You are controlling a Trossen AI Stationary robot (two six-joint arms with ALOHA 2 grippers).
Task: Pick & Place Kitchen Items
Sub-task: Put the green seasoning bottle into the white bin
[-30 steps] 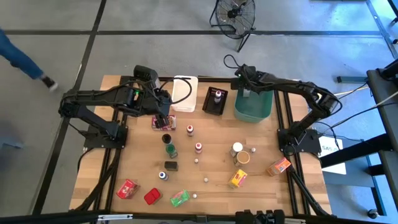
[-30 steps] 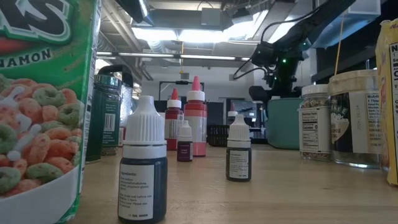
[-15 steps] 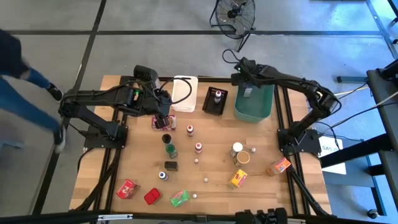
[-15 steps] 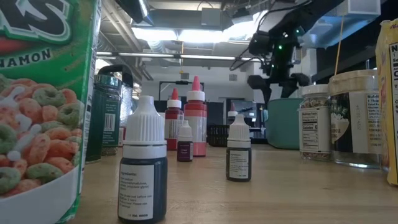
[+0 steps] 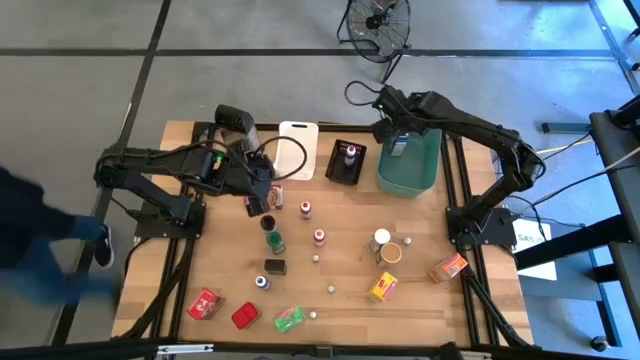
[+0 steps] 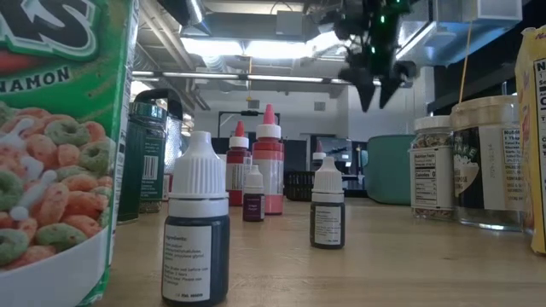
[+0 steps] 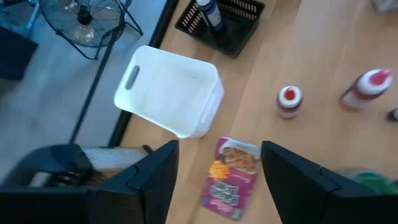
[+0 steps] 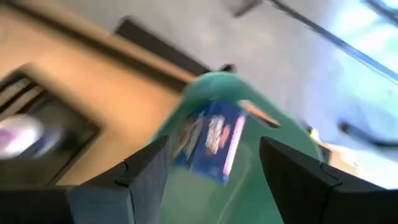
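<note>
With its fingers spread and empty, the right pincer (image 5: 392,128) hangs above the teal bin (image 5: 408,168) at the counter's (image 5: 430,230) one o'clock, a blue packet (image 8: 209,141) lying inside, while the left pincer (image 5: 262,196), equally parted and empty, hovers over a pink packet (image 7: 229,179) beside the white bin (image 7: 169,99) near eleven.

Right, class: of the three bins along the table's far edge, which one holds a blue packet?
The teal bin, the rightmost of the three, under the right gripper. The blue packet lies inside it; the black bin holds a bottle, and the white bin looks empty.
</note>
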